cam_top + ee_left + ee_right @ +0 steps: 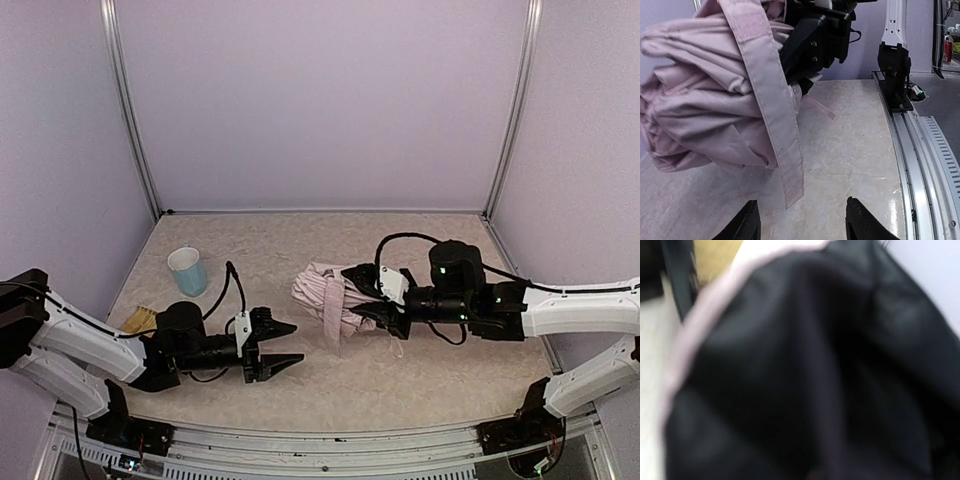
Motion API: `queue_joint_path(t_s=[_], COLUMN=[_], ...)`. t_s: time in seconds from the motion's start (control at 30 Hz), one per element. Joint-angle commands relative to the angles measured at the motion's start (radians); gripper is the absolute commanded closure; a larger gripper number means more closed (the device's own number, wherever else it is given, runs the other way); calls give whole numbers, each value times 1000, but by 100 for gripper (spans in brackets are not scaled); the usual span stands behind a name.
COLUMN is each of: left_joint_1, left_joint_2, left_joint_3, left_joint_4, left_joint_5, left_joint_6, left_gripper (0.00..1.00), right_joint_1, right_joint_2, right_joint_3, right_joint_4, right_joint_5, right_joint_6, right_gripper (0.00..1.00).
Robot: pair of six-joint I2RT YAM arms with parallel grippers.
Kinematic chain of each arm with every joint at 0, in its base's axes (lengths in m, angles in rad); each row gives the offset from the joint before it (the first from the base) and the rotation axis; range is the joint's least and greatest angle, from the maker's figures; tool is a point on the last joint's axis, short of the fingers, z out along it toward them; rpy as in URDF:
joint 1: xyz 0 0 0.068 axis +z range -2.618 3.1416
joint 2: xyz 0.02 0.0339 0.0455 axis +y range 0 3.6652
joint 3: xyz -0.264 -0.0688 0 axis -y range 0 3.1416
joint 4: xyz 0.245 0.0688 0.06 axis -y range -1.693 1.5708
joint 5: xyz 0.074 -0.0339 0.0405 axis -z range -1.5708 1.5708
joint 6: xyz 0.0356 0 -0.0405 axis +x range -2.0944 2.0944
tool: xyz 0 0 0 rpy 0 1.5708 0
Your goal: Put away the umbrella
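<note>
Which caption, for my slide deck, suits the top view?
Right gripper grips the bundled umbrella, strap hanging; left gripper open alongside.

- A light blue cup [187, 271] stands upright at the table's left.
- A yellowish-tan item [140, 319] lies near it, partly hidden.
- The table [430, 375] is beige and marbled.
- Lavender walls [320, 100] with metal corner posts [131, 110] surround it.
- A metal rail [330, 452] lines the near edge.

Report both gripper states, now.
Left gripper: open, holding nothing.
Right gripper: closed on the umbrella.
</note>
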Motion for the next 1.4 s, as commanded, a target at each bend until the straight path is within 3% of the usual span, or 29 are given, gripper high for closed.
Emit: queue_joint_path(t_s=[0.0, 0.3, 0.47, 0.67, 0.87, 0.93, 1.03, 1.37], left_joint_1=[30, 67, 75, 75, 81, 89, 93, 171], left_joint_2=[82, 235, 289, 307, 325, 327, 317, 372], left_joint_3=[91, 222, 250, 263, 283, 285, 275, 239], left_joint_4=[169, 198, 211, 225, 205, 203, 193, 120], left_joint_5=[127, 166, 233, 272, 286, 307, 317, 380], left_joint_6=[-33, -28, -29, -32, -34, -33, -27, 36], left_gripper=[42, 38, 58, 61, 51, 62, 98, 100], right_joint_1=[-8, -7, -8, -10, -11, -12, -15, -66], right_joint_2=[-34, 2, 6, -4, -6, -8, -18, -84], right_joint_3=[128, 294, 325, 323, 320, 322, 320, 389], right_joint_4=[-15, -79, -96, -101, -104, -105, -114, -228], right_joint_5=[-36, -94, -111, -101, -112, -114, -108, -241], right_joint_6=[-61, -94, -100, -102, -101, -98, -94, -65], right_gripper=[100, 100, 100, 100, 100, 100, 100, 100])
